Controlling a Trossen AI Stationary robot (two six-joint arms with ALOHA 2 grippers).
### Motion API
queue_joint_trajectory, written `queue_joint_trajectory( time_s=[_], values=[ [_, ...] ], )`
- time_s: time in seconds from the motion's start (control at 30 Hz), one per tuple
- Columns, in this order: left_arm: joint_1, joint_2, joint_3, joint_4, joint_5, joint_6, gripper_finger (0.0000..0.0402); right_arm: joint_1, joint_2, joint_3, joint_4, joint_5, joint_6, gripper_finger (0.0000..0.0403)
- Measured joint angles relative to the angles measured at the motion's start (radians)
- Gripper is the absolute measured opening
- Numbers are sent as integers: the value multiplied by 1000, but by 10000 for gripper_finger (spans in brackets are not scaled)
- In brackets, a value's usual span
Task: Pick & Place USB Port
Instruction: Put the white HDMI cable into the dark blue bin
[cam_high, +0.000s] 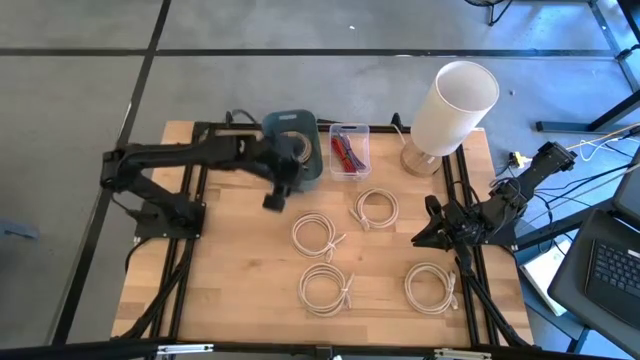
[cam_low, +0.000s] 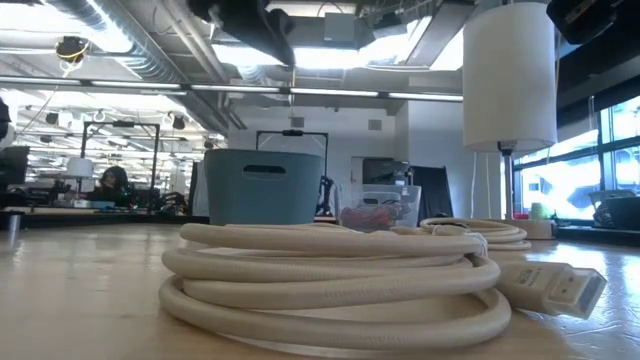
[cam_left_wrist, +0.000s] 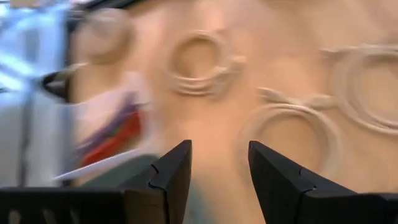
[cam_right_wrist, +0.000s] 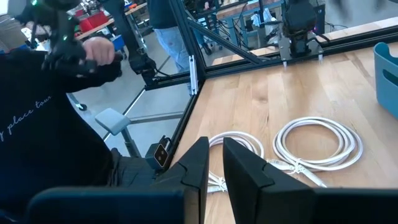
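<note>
Four coiled white USB cables (cam_high: 318, 235) are lying on the tabletop (cam_high: 230, 280); light, floppy, tie-bound, so pinching the bundled strands is advisable. Left hand (cam_high: 274, 200), spread, is hovering beside the bin (cam_high: 306, 125); right hand (cam_high: 432, 232), nearly pressed together, is waiting at the tabletop's right edge

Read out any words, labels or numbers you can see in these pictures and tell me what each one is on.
"place" then perhaps "tour", white handwriting-style print on the person's dark shirt; the letters before it are cut off.
Blue-grey plastic bin, clear plastic box, white cylindrical lamp, coiled white cables: no readable text.
</note>
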Motion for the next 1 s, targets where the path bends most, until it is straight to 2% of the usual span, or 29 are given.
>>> queue_joint_trajectory(
  time_s=[0.2, 0.53, 0.83, 1.0],
  values=[
    [-111, 71, -1, -71, -1, -94, 150, 0, 0, 0, 0, 0, 0, 51],
    [-121, 235, -39, -31, -3, -231, 151, 0, 0, 0, 0, 0, 0, 51],
    [-121, 421, -32, 76, -9, -114, 146, 0, 0, 0, -1, 0, 0, 51],
    [-121, 481, -12, 90, -66, -40, 144, 0, 0, 0, -1, 0, 0, 51]
  ],
)
